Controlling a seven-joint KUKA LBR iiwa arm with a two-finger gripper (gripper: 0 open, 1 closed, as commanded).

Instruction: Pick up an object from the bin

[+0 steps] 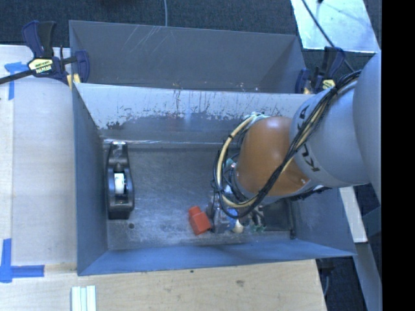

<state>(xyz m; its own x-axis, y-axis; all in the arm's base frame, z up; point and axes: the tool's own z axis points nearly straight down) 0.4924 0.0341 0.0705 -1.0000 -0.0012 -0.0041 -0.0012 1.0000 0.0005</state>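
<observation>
Close to the front wall of the grey metal bin (194, 254), a small orange-red block (200, 220), blunt and roughly rectangular, lay flat on the scratched floor, right of the middle. The gripper (228, 224) hung low just beside its right end, a stance that by my judgement suited a pick off the floor. Whether it was released or clenched could not be told under the orange wrist cover (269, 157) and cables. Farther back on the left, well apart, a black tape dispenser (120, 181) stood by the side wall.
</observation>
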